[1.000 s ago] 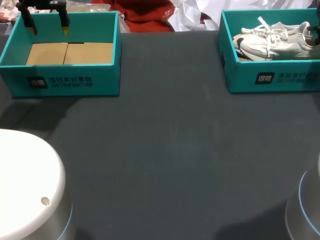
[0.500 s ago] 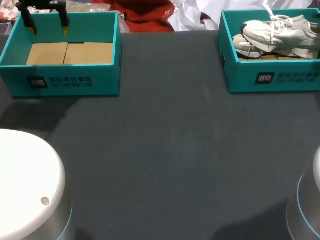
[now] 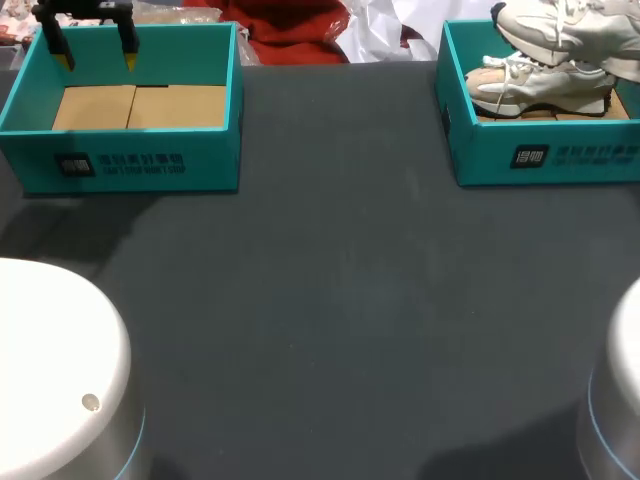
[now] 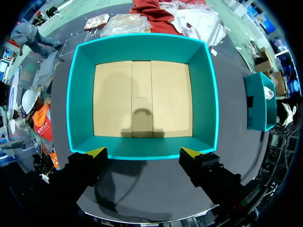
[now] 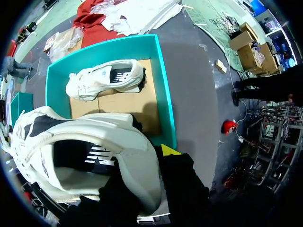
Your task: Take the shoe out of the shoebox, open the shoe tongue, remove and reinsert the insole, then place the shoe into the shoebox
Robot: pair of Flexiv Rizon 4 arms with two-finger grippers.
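Pretty bright, even overhead light w/ a soft shadow on teal box floor ahead of left gripper.

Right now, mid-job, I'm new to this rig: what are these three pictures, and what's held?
It is a robot with two arms at a dark table. The wide picture looks down from above and behind it; each round one comes from a wrist camera. The left end effector hangs open over an empty teal shoebox. The right end effector grips a white shoe by its heel, lifted above the other shoebox, where a second shoe lies.
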